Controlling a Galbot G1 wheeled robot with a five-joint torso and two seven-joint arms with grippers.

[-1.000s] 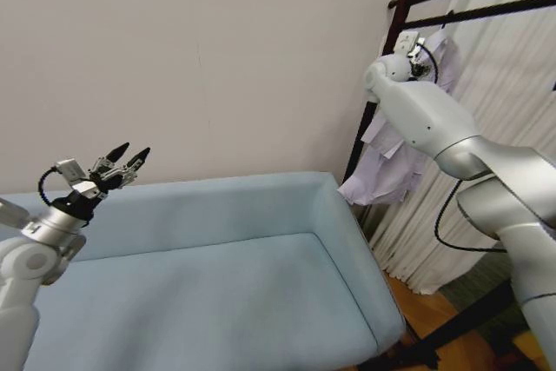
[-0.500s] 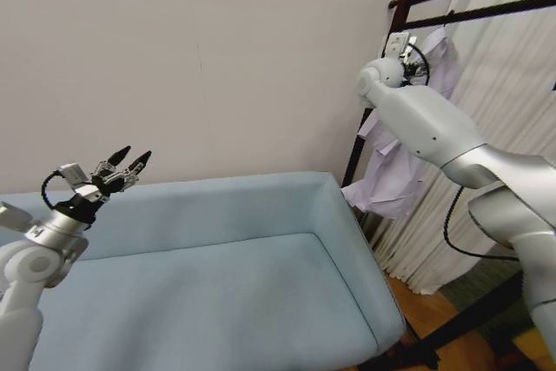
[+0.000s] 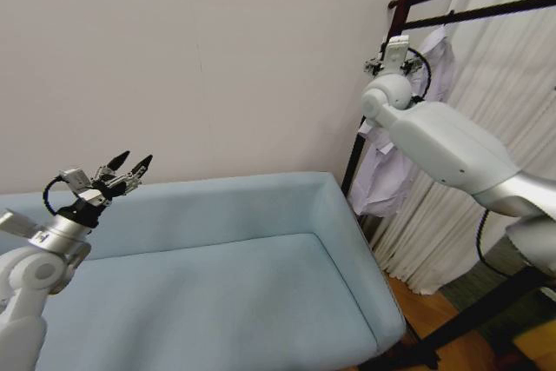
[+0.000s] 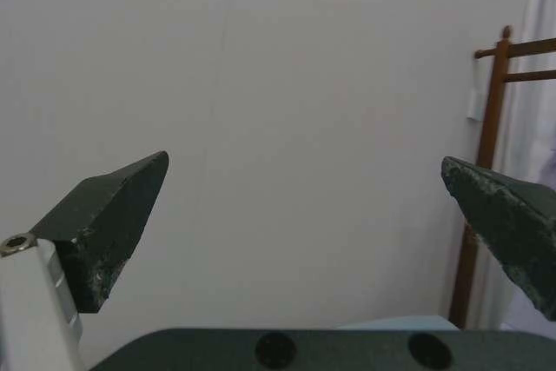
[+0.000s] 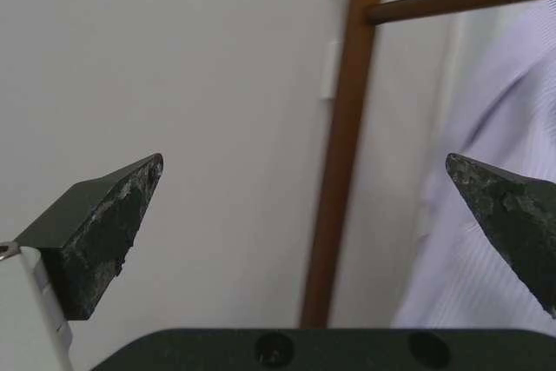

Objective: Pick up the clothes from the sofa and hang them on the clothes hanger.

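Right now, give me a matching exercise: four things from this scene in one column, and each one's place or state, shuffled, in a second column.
1. left gripper
2. right gripper
3. shirt
4. sofa

A. hanging on the rack
B. light blue, against the wall
C. open, raised beside the rack's post
D. open, raised over the sofa's left end

Pairs: 1-D, 2-C, 3-A, 4-B
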